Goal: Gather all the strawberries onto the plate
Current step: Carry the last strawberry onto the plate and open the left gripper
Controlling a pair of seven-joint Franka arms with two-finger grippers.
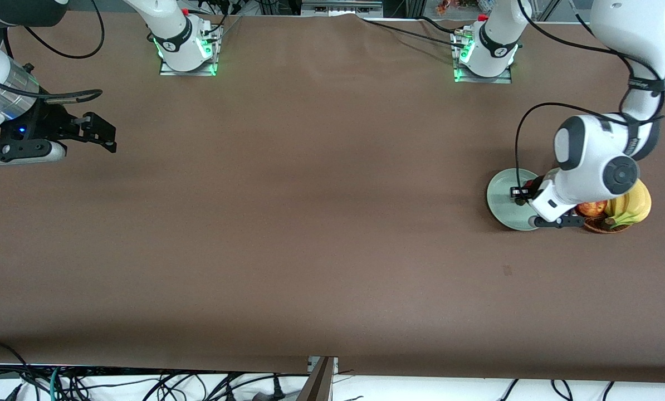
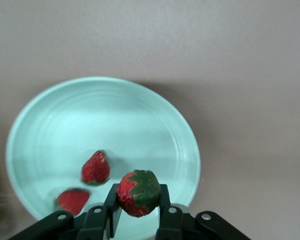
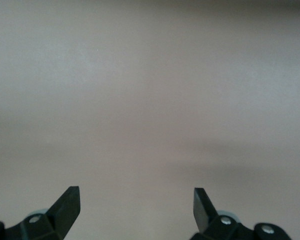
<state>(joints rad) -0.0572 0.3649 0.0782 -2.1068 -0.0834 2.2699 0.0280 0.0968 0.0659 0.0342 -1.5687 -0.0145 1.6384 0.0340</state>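
The left hand (image 2: 138,210) hangs over the pale mint-green plate (image 2: 155,120), its two black fingers (image 2: 111,202) clenched on a strawberry (image 2: 138,192) with its green leafy top turned toward the wrist camera. In the left wrist view this held berry sits low in the frame, just above the centre of the bottom edge. Two more strawberries lie in the plate: one (image 2: 95,168) near the plate's middle and another (image 2: 71,201) close to the rim at the lower left of that frame, apart from each other.

In the front view the plate (image 1: 502,195) rests on the brown counter (image 1: 310,223) at the middle right of the frame, toward the left arm's end. Just beside it stands a brown wicker basket (image 1: 602,225) holding an apple (image 1: 591,209) and yellow bananas (image 1: 633,206), partly hidden by the left arm.

The right hand (image 3: 136,202) waits at the upper left of the front view, its fingers spread wide with nothing between them, above bare counter.
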